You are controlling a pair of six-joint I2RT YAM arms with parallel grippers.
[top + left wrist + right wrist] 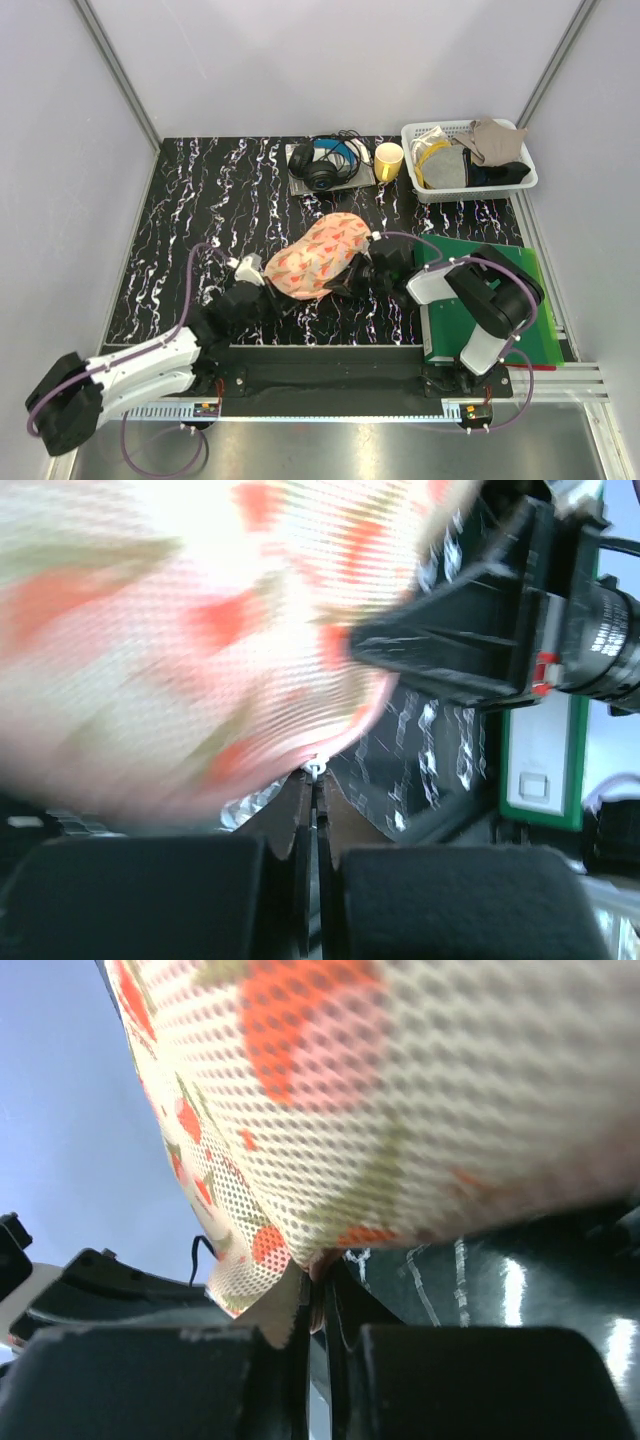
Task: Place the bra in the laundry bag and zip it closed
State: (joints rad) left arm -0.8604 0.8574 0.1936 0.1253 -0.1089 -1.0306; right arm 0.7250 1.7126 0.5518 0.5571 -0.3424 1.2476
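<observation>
1. Left hand (314, 785): at the near-left end of the laundry bag (320, 255). Fingers pressed together, pinching a small pale tab on the bag's pink edging.
2. One laundry bag, peach mesh with red-green print, lying puffed up on the black marbled counter (200, 200) between the two hands. Contents are hidden, and the bra doesn't show in any view.
3. One pair of headphones (325, 165): black with blue, on a grey pad behind the bag.
4. Right hand (316, 1295): at the near-right end of the bag, fingers closed on the bag's bottom seam with mesh nipped between them.
5. One yellow cup (388, 160): behind the bag to the right, just beside the headphones, upright.
6. One white basket (520, 185): far right of the bag, holding a heap of cloths: beige cloth (495, 140) on top, grey cloth (450, 168) and dark cloth (505, 172) under it, a yellow-white piece (428, 150) at the left end.
7. One green board (530, 300): right of the bag, flat, under the right arm.
</observation>
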